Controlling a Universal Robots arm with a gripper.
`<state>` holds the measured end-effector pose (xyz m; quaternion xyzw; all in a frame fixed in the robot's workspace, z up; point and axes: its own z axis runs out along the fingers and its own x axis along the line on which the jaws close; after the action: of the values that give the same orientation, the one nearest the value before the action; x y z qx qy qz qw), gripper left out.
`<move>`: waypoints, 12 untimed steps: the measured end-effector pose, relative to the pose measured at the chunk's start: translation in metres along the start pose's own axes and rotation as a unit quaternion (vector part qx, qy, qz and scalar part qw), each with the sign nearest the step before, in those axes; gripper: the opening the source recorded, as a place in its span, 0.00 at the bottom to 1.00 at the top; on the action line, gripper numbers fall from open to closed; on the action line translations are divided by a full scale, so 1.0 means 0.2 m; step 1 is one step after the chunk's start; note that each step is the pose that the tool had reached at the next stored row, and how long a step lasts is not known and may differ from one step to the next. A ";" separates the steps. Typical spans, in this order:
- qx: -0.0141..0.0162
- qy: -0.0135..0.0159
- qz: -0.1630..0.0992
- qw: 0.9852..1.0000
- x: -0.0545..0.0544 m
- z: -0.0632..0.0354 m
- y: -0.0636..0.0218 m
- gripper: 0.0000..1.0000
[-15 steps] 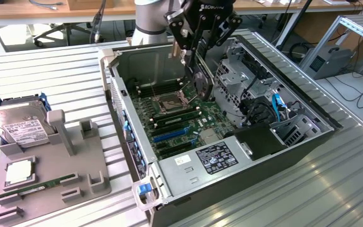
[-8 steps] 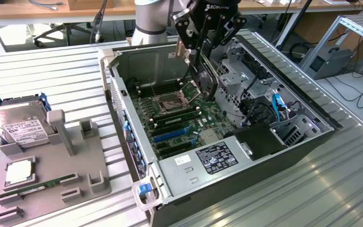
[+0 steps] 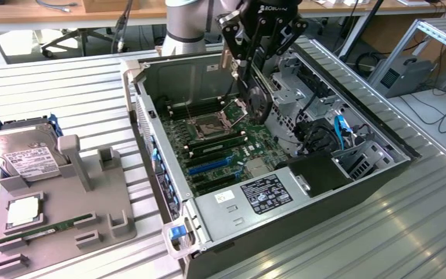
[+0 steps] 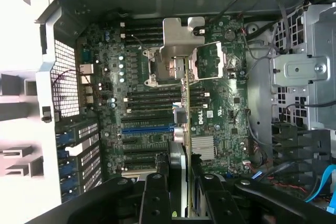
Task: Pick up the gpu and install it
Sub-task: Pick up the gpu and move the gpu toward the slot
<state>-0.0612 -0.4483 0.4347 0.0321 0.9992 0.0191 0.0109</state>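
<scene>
Gripper clenched on the gpu, gripping its upper edge. The card hangs upright with its silvery bracket at the far end. Directly below the gripper is the open computer case, holding the motherboard, CPU socket, blue slot and power supply. Well apart, beyond the case wall, the grey fixture tray holds a hard drive, a processor chip and a RAM stick.
</scene>
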 end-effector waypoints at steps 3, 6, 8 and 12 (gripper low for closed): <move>0.000 0.000 0.000 1.000 -0.02 0.000 0.001 0.27; 0.000 0.000 0.000 1.000 -0.03 0.001 0.002 0.27; 0.000 0.000 0.000 1.000 -0.04 0.001 0.003 0.27; 0.000 0.000 0.000 1.000 -0.06 0.002 0.004 0.27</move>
<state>-0.0492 -0.4483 0.4345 0.0321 0.9992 0.0192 0.0109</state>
